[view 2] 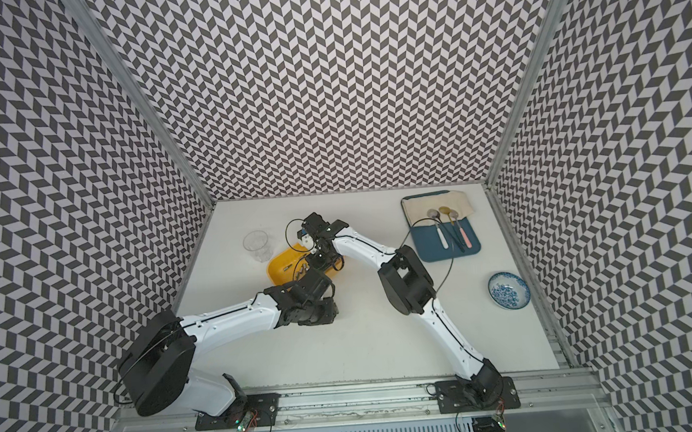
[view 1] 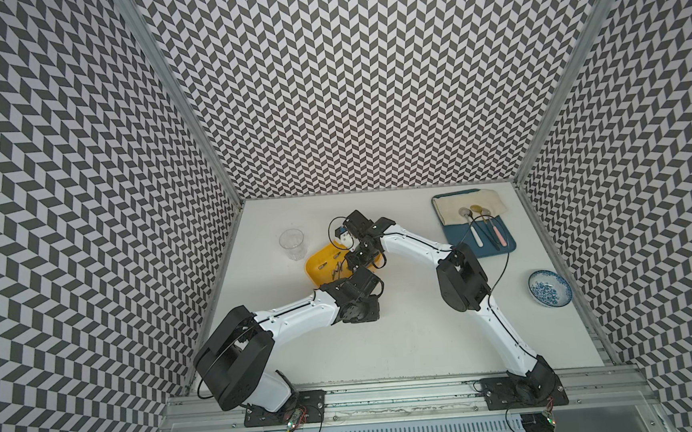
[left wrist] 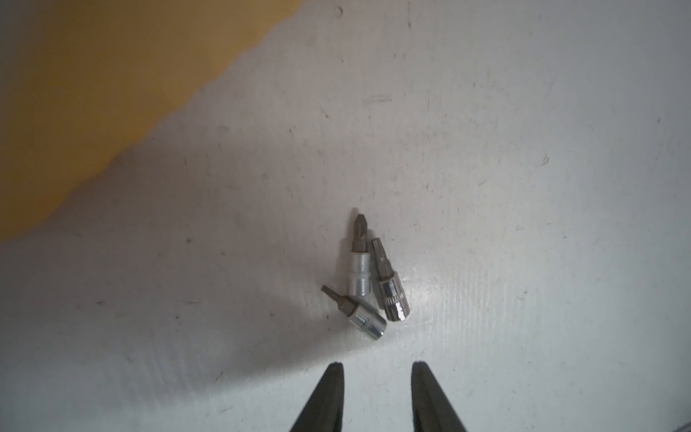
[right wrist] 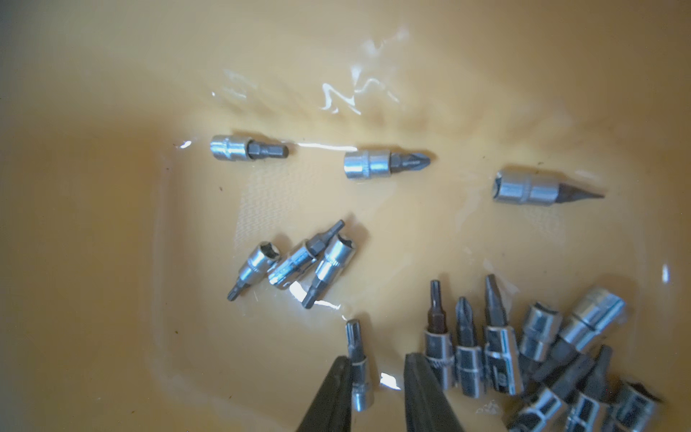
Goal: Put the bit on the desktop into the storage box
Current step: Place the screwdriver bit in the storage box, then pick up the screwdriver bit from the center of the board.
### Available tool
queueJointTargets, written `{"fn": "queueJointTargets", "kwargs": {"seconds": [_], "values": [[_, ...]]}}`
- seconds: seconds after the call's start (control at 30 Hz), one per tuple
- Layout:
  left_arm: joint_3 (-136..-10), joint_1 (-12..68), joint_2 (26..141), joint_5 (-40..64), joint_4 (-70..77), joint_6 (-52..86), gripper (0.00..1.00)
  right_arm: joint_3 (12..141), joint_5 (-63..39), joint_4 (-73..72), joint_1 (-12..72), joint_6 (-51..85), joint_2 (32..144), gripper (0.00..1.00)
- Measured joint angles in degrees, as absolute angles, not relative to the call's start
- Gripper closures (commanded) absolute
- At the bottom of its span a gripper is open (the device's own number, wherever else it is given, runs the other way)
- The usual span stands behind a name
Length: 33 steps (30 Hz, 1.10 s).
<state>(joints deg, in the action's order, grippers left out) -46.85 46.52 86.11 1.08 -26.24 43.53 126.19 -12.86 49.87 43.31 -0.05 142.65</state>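
The left gripper (left wrist: 377, 377) hovered low over the desktop (left wrist: 523, 149), jaws apart, nothing between them. Just ahead of its fingertips lay three bits (left wrist: 368, 284) on the desktop, touching one another in a small cluster. They were near the box (left wrist: 74, 93), seen there only as a blurred yellow corner. The right gripper (right wrist: 377, 374) hung over the box floor, jaws apart. One bit (right wrist: 359, 368) sat between the fingers, against one finger, with a clear gap to the other. Could not tell whether it rested on the floor. More bits lay in the box: a row of three (right wrist: 389, 164) spaced apart, a touching trio (right wrist: 299, 265), and a heap (right wrist: 542, 355) just beside the right gripper. In both top views the box (view 1: 315, 275) (view 2: 277, 272) sat on the desktop near a glass (view 1: 292, 243), with both wrists crowded over it. A blue tray (view 1: 507, 247) carrying a cloth (view 1: 448, 210) and spoons (view 1: 473, 212) stood well apart at the far right. A patterned bowl (view 1: 549, 288) sat on the same side, nearer the rail.
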Motion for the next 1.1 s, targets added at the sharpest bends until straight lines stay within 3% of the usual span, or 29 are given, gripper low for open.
{"fn": "queueJointTargets", "kwargs": {"seconds": [1.1], "values": [[-50.9, 46.9, 92.0, -3.1, -28.8, 43.5, 0.62, 126.0, -11.3, 51.0, 43.0, -0.9, 140.2, 0.67]]}}
